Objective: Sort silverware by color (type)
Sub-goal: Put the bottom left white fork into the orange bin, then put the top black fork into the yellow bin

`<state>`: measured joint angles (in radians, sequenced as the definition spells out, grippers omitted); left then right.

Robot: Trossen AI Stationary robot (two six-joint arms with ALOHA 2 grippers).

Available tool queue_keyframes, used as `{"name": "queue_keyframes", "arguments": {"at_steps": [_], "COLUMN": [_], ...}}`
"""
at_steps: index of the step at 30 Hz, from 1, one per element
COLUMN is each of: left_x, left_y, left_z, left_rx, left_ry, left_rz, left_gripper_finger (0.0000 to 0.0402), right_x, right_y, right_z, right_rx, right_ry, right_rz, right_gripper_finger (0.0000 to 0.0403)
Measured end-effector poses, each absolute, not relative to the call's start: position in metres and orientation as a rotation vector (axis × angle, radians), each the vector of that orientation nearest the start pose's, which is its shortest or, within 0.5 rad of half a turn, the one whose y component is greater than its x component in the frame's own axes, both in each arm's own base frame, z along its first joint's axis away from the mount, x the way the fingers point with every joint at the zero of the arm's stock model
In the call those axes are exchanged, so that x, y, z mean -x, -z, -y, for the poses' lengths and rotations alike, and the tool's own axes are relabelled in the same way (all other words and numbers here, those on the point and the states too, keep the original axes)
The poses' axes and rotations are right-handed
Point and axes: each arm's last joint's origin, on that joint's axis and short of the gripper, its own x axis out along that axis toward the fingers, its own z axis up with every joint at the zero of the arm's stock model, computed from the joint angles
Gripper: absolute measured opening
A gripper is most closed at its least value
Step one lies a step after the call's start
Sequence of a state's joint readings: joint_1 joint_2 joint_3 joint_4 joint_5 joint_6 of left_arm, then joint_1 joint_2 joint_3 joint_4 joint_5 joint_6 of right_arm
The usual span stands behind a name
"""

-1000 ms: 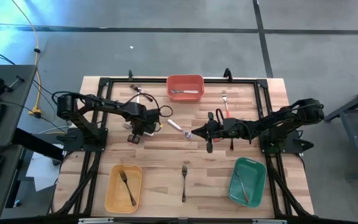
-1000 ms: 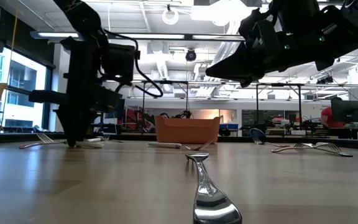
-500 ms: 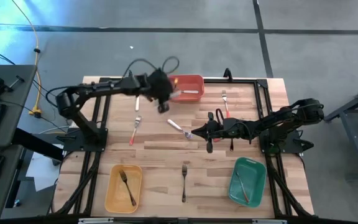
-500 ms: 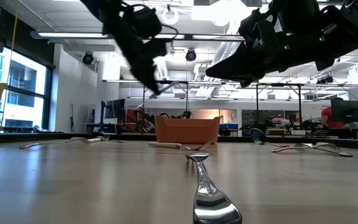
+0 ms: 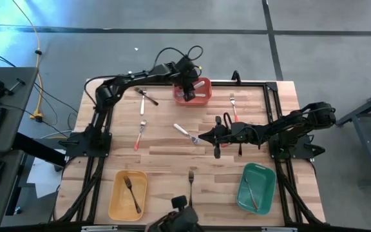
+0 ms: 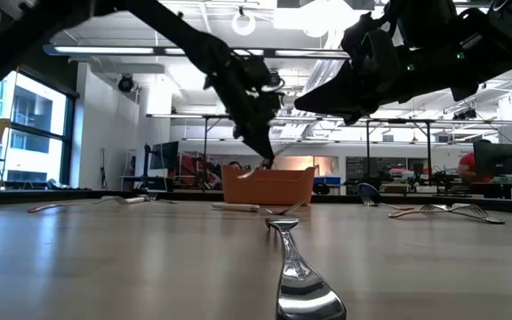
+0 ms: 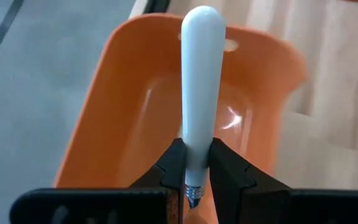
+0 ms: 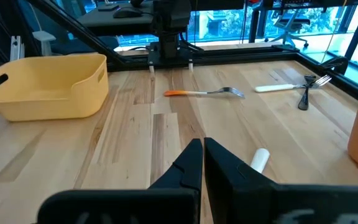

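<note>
My left gripper (image 5: 189,82) hangs over the red bin (image 5: 204,98) at the table's far edge, shut on a white-handled piece of silverware (image 7: 201,81). In the low view its metal end (image 6: 254,171) dips toward the bin's rim (image 6: 269,182). My right gripper (image 5: 216,140) is shut and hovers mid-table beside a white-handled piece (image 5: 185,131) that lies flat on the wood. A red-handled fork (image 5: 140,133) lies left of centre, another (image 5: 234,106) lies far right, and a dark fork (image 5: 190,182) sits near the front edge. My left gripper pinches the white handle between its two fingers at the end next to the metal neck (image 7: 195,177). The handle's rounded free end (image 7: 201,25) sticks out past the fingertips. The piece is lifted clear above the red bin (image 7: 123,124), with its metal end below the fingers.
A yellow bin (image 5: 116,200) with a fork sits near left, and a green bin (image 5: 267,182) with one piece sits near right. A black-handled fork lies far left. A dark object (image 5: 179,219) shows at the near edge. A dark fork lies between the bins.
My left gripper has risen from the table left of centre and swung toward the far edge and right, ending over the red bin with the white-handled piece lifted clear. The red-handled fork stayed where the gripper had been. A dark object has appeared at the near edge.
</note>
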<state>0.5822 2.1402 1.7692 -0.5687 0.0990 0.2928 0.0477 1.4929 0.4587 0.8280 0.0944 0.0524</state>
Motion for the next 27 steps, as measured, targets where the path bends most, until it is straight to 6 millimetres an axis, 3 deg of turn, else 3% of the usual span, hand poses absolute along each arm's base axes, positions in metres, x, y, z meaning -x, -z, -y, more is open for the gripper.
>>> {"name": "queue_keyframes", "arguments": {"at_steps": [6, 14, 22, 27], "left_x": [-0.398, -0.398, -0.398, -0.394], "left_y": [-0.189, -0.174, -0.184, -0.207], "left_z": [-0.268, -0.272, -0.274, -0.273], "left_rx": [0.075, 0.112, 0.095, 0.065], "left_ry": [-0.309, -0.271, -0.289, -0.308], "left_rz": [-1.0, -1.012, -0.971, -0.885], "left_gripper_finger": [0.0034, 0.0034, 0.0109, 0.0059], "right_x": [-0.271, -0.27, -0.27, -0.27], "right_y": [-0.167, -0.166, -0.166, -0.165], "right_z": [-0.01, -0.01, -0.01, -0.01], "right_rx": [-0.03, -0.029, -0.035, -0.053], "right_ry": [0.051, 0.051, 0.062, 0.064], "right_rz": [-0.205, -0.213, -0.22, -0.222], "right_gripper_finger": [0.0, 0.0, 0.0, 0.0]}}
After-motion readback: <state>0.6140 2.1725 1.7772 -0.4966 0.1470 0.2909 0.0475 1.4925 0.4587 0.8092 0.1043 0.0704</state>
